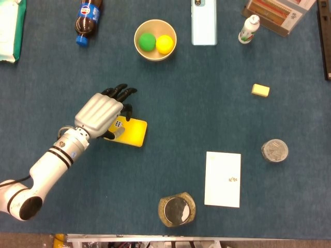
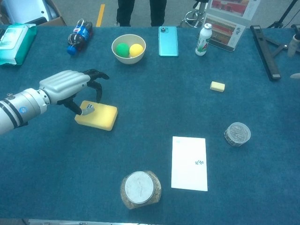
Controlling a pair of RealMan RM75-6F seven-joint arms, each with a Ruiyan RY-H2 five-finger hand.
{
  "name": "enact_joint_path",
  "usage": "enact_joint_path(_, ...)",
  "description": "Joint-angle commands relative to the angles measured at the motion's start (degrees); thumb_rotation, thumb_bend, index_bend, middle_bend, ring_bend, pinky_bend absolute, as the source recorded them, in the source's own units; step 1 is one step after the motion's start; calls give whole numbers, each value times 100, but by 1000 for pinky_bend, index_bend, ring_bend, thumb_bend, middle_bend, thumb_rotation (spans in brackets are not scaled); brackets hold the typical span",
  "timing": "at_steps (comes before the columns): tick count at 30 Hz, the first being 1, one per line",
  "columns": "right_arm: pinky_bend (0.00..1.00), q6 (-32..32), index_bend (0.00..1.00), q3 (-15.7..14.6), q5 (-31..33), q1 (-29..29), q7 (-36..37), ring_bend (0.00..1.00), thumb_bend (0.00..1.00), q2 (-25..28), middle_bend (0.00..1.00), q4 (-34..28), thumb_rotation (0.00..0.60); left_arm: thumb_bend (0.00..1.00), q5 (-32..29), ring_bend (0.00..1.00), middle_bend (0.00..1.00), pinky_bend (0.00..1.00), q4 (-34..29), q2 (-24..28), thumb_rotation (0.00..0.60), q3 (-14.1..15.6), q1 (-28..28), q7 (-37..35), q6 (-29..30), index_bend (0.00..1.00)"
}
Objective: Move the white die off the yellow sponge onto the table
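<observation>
The yellow sponge lies left of the table's middle. The white die sits on its left end. My left hand hovers over that end, with dark fingers curled down past the die's far side. The pale thumb tip lies against the die and partly hides it in the chest view. A small gap shows between the fingers and the die, which still rests on the sponge. Only pale tips of my right hand show at the right edge of the chest view.
A bowl with a green and a yellow ball stands behind the sponge, and a cola bottle lies at the back left. A phone, a white bottle, a small yellow block, a white card and a lidded jar lie to the right.
</observation>
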Motion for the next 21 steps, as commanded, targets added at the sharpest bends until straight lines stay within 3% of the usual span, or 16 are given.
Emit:
enact_joint_path(1,398,-1,506,-6,8,-2,4,369,0,0,391,11,600,321,-54,20,75,170,-7,29,600,22,-36,42,-28,465)
enact_joint_path(21,398,-20,506,-49,54,4,34,369,0,-35,391,97,600,321,-380,13,48,170,1,108,600,182,-207,209,-141,425)
